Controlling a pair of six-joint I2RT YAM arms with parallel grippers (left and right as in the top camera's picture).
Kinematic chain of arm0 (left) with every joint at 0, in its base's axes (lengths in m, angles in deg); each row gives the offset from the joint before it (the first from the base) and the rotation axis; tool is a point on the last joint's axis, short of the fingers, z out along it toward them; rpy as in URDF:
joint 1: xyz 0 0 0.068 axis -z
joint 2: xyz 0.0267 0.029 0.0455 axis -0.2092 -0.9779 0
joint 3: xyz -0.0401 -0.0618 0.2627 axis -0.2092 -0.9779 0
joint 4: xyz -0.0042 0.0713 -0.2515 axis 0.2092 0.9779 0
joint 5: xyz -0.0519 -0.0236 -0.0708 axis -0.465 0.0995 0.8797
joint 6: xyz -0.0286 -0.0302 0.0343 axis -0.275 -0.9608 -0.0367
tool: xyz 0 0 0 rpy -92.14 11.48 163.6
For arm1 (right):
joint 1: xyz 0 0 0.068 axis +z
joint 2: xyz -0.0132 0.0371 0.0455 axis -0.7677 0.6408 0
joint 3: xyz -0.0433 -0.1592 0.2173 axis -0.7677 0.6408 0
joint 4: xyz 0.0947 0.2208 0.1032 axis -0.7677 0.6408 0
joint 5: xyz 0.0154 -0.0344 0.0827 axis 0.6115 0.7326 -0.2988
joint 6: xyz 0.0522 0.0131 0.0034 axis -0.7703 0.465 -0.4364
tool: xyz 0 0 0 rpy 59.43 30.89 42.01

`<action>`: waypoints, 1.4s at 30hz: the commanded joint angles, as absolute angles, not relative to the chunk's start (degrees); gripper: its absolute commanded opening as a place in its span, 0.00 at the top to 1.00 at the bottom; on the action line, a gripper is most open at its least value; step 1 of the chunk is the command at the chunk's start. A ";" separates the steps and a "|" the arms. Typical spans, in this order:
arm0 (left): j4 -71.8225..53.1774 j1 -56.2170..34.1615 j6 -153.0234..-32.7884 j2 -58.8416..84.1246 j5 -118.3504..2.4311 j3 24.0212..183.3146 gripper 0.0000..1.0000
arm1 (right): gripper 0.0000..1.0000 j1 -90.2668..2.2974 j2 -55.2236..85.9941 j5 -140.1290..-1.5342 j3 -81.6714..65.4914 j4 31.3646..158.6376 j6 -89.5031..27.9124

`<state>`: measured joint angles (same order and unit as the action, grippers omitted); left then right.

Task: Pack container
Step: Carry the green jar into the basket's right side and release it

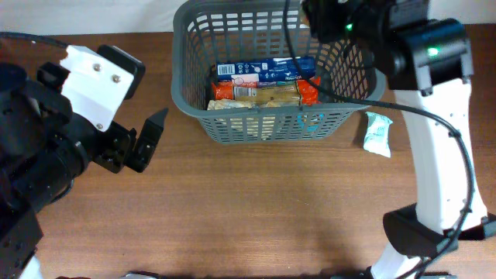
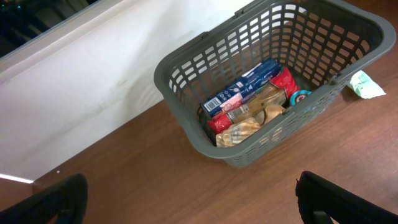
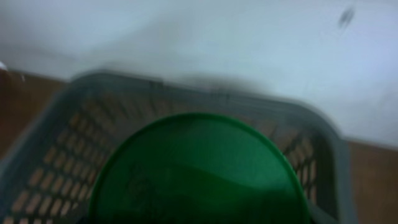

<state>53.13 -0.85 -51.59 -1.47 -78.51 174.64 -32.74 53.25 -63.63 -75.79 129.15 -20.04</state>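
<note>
The container, a dark grey lattice basket [image 1: 180, 77], stands at the back middle of the table. It also shows in the left wrist view [image 2: 166, 87] and, blurred, in the right wrist view [image 3: 56, 118]. Inside lie a blue packet [image 1: 267, 70], an orange-red packet [image 1: 232, 91] and a tan packet [image 1: 271, 98]. My right gripper is over the basket's far right corner, hidden under the arm in the overhead view. A round green-topped tub [image 3: 199, 171] fills its wrist view and hides the fingers. My left gripper [image 1: 143, 143] [image 2: 199, 205] is open and empty, left of the basket.
A pale green packet [image 1: 378, 133] [image 2: 365, 85] lies on the wooden table just right of the basket. A small teal item [image 1: 310, 120] shows through the basket's front wall. A white wall runs behind the table.
</note>
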 commanded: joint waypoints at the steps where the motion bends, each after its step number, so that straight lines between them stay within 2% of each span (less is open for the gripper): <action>1: 53.11 -1.12 -52.15 -1.18 -77.89 174.62 0.01 | 0.55 -32.96 57.47 -62.03 -75.75 131.10 -23.95; 7: 53.11 -1.12 -52.15 -1.18 -77.89 174.62 0.01 | 0.55 -33.26 62.83 -58.80 -75.75 141.28 -26.95; 14: 53.13 -1.12 -52.15 -1.18 -77.89 174.62 0.01 | 0.56 -35.67 65.97 -59.94 -73.17 146.03 -28.00; 28: 53.11 -1.12 -52.15 -1.18 -77.92 174.62 0.00 | 0.57 -36.59 64.88 -60.50 -65.78 140.58 -29.42; 35: 53.11 -1.12 -52.15 -1.18 -77.89 174.62 0.01 | 0.56 -37.48 60.64 -60.83 -54.07 132.82 -28.15; 39: 53.11 -1.12 -52.15 -1.18 -77.89 174.62 0.01 | 0.56 -37.37 59.77 -61.07 -51.75 132.67 -28.13; 41: 53.11 -1.12 -52.15 -1.18 -77.89 174.62 0.01 | 0.54 -37.37 59.70 -61.05 -51.75 132.74 -27.93; 42: 53.11 -1.12 -52.15 -1.18 -77.89 174.62 0.01 | 0.50 -37.37 59.70 -61.07 -51.75 132.85 -27.89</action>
